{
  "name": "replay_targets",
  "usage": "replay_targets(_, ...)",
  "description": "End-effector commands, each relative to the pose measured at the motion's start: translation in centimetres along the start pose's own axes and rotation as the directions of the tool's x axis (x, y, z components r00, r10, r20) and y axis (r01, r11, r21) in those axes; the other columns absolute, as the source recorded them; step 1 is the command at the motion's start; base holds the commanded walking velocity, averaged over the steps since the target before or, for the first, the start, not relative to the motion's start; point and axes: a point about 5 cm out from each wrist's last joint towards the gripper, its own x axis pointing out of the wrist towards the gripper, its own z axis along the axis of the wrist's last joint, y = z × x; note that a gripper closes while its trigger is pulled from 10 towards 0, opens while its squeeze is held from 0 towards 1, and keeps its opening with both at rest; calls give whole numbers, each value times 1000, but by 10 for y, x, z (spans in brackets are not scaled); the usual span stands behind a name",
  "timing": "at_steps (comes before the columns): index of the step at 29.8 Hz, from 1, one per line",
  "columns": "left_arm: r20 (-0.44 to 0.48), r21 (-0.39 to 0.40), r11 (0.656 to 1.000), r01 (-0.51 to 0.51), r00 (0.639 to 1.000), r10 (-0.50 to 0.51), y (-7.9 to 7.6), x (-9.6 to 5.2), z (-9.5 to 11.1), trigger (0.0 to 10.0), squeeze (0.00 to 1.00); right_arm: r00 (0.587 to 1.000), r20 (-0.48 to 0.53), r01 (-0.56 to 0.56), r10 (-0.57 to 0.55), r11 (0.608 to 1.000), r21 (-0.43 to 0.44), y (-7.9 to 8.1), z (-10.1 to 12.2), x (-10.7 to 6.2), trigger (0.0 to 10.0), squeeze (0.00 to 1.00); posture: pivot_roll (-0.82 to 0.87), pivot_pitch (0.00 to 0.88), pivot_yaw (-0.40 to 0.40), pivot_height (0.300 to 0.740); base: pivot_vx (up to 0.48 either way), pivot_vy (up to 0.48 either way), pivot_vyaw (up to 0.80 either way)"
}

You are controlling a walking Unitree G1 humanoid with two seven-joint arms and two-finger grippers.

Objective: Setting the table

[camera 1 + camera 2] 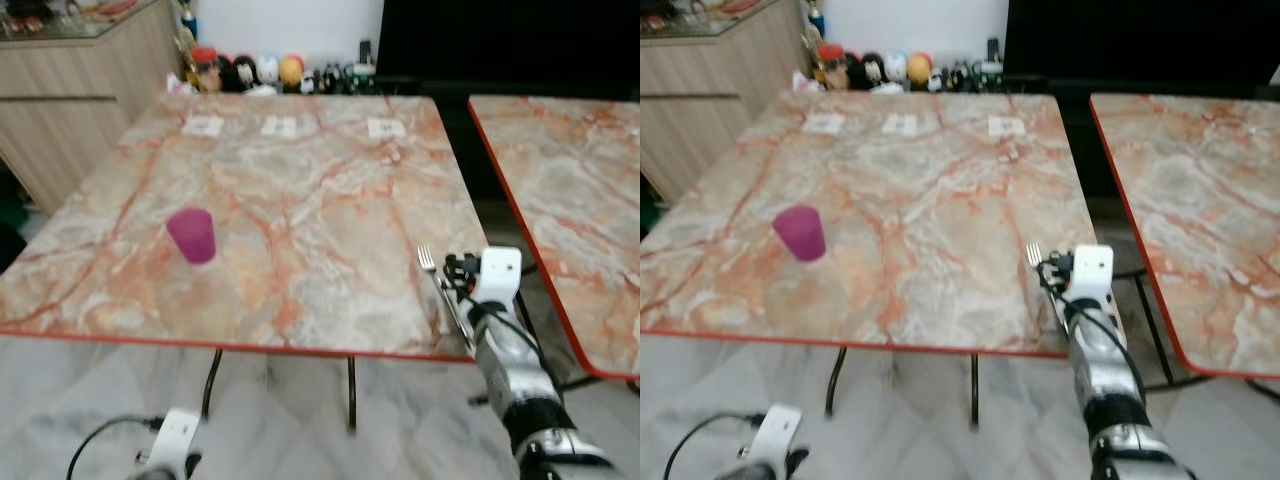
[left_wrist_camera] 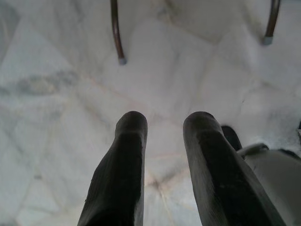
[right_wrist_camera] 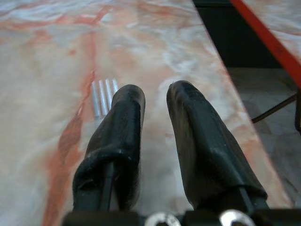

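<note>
The fork [image 3: 104, 96] is seen lying on the table [image 1: 300, 200] near its right edge, under one finger of the right gripper [image 3: 155, 94], whose fingers are parted and clamped on nothing. It could be nudged off the edge by a careless withdrawal. One fork, one purple cup [image 1: 192, 235] and two tables are counted. The left gripper [image 2: 164, 122], open and empty, hangs over the floor.

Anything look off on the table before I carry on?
Nothing spilled or damaged. The purple cup stands upright on the marble table. The fork lies near the table's right edge, just beside the open right gripper, not between its fingers.
</note>
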Motion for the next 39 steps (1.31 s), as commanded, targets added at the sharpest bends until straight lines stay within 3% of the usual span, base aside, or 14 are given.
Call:
replay_targets(1,-53,7,1000,-1,999,2,3,-3,-14,10000,0,999,29,-18,18,1000,5,6,7,2,10000,0,59,0,20,740,0,0,0)
replay_targets(5,-52,5,1000,-2,999,2,3,-3,-14,10000,0,999,26,-30,29,999,15,7,6,2,10000,0,59,0,20,740,0,0,0)
replay_targets(6,-52,5,1000,-2,999,2,3,-4,-14,10000,0,999,29,-43,43,999,30,9,6,2,10000,718,60,0,20,740,0,0,0)
replay_targets(7,-51,5,1000,-2,999,2,3,-4,-14,10000,0,998,31,-61,59,997,49,11,7,2,10000,1000,60,0,20,740,0,0,0)
replay_targets(14,-52,4,1000,-4,999,4,5,-4,-15,10000,0,999,-42,-25,27,999,35,7,4,7,10000,1000,59,0,20,740,0,0,0)
replay_targets(15,-52,3,1000,-4,999,4,5,-4,-15,10000,0,997,-62,-39,42,998,43,8,3,7,10000,557,59,0,20,740,0,0,0)
replay_targets(16,-52,3,1000,-4,999,4,5,-4,-15,10000,0,995,-77,-60,63,997,44,11,1,8,10000,0,59,0,20,740,0,0,0)
replay_targets(22,-54,3,1000,-4,999,4,5,-4,-16,10000,0,984,-165,-55,68,995,79,13,-6,10,10000,0,63,0,20,740,0,0,0)
replay_targets(32,-56,2,1000,-5,998,5,5,-5,-17,10000,0,979,-203,-14,27,998,63,4,4,19,10000,0,67,2,24,740,0,0,0)
replay_targets(39,-57,3,1000,-2,998,2,6,-5,-17,10000,0,971,-232,-37,52,997,67,8,4,21,10000,0,76,3,25,740,0,0,0)
